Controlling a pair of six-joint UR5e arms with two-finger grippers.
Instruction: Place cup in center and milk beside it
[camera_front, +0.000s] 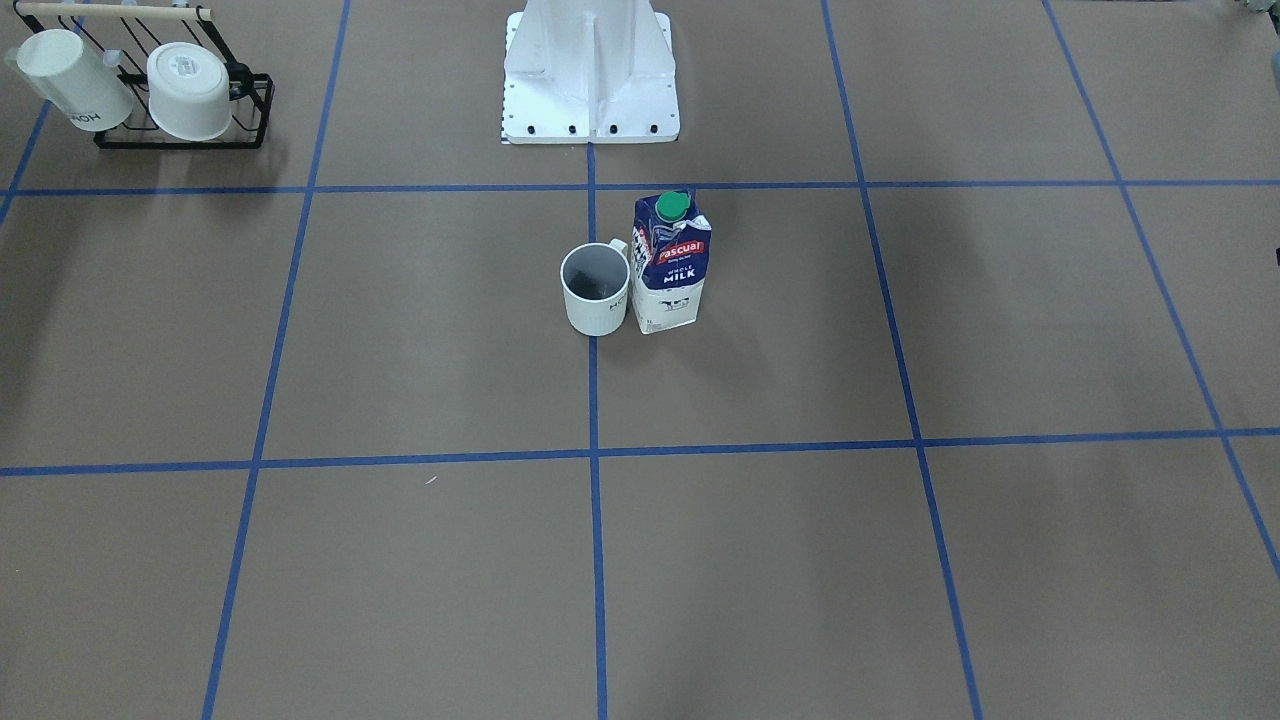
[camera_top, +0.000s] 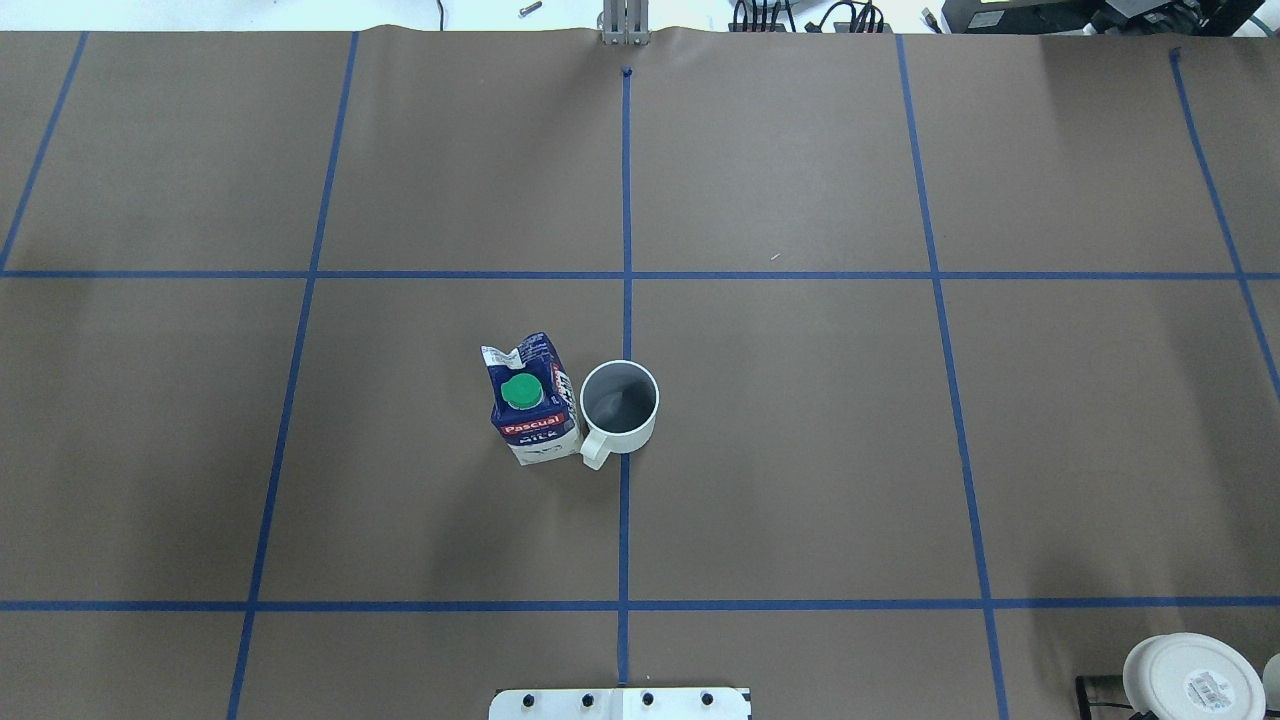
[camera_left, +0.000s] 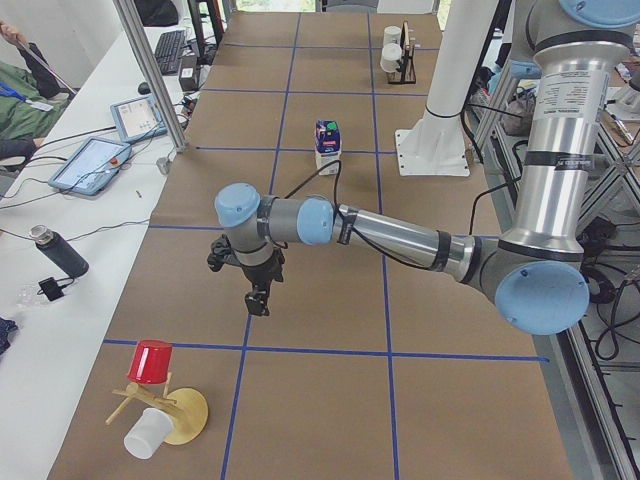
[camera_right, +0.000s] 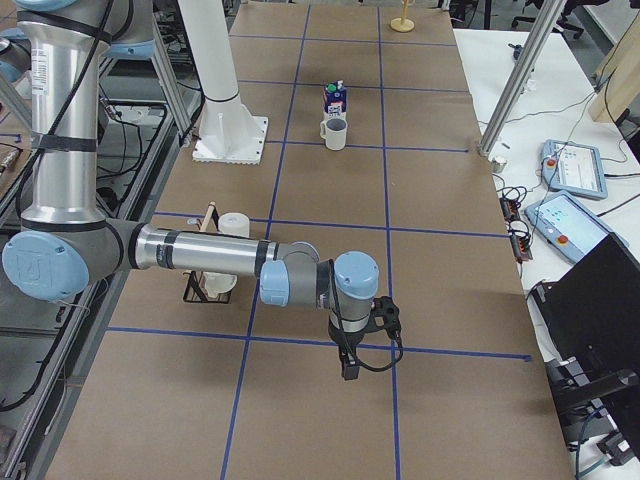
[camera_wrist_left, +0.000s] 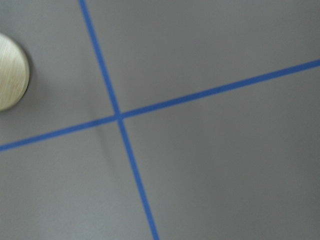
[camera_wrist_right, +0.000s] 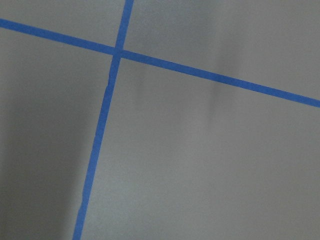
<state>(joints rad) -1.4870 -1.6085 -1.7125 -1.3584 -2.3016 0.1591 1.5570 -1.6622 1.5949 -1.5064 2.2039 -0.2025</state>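
The left arm (camera_left: 400, 238) and the right arm (camera_right: 200, 252) look the same: smooth silver tubes, grey joint housings and round light-blue caps (camera_left: 541, 298) on the joints. Thin black bands go around the upright tubes. The left claw (camera_left: 258, 300) and the right claw (camera_right: 350, 368) are small and black, and a thin black cable (camera_left: 338, 185) loops at the wrist. The white pedestal (camera_front: 590, 70) widens into a flat plate with black screws (camera_front: 572, 129) along its edge.
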